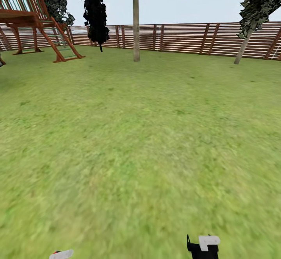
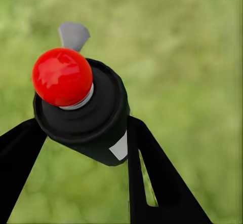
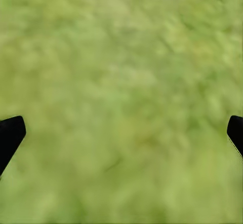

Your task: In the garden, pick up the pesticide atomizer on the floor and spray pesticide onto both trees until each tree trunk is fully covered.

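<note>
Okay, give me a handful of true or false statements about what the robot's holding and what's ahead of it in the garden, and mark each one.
1. The left gripper is shut on the pesticide atomizer. True.
2. The right gripper holds a bottle. False: it is open over grass.
3. A straight tree trunk stands ahead, in front of the fence. True.
4. The playhouse is at the head view's right. False: it is at the left.
5. The atomizer's knob is blue. False: red.

Green lawn (image 1: pixel 140 142), brown slatted fence (image 1: pixel 183 38), wooden playhouse (image 1: pixel 27 16), pale sky (image 1: pixel 218 5).
</note>
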Controlling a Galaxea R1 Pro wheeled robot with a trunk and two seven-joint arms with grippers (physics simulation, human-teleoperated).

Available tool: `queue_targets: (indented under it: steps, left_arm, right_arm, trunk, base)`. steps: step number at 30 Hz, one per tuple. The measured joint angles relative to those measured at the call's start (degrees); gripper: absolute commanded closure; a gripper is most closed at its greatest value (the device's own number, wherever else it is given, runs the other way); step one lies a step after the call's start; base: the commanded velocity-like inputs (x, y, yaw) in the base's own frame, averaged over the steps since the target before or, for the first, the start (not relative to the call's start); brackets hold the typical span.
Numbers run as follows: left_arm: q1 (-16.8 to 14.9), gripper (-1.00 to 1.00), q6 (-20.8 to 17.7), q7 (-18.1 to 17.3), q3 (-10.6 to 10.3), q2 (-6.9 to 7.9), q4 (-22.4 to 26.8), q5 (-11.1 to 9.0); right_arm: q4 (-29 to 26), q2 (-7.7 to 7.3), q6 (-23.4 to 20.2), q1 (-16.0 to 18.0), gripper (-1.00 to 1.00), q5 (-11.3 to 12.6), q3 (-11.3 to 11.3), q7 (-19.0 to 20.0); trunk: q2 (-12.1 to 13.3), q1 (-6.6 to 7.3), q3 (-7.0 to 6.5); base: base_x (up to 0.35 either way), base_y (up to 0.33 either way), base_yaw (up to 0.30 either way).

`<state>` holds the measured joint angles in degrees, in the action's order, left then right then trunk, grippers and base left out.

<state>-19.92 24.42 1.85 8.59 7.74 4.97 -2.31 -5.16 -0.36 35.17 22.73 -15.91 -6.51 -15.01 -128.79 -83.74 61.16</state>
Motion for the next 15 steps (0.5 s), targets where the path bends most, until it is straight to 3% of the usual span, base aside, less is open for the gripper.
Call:
queue_targets:
  steps: [15]
  left_arm:
    - [0.0,1.0,0.0,0.0,0.0,0.0,0.0,0.0]
  right_arm:
    - [0.0,0.0,0.0,0.0,-1.0,0.0,0.0,0.0]
  trunk:
    - [0.0,0.0,0.0]
  base:
    - [0.34,0.0,0.0]
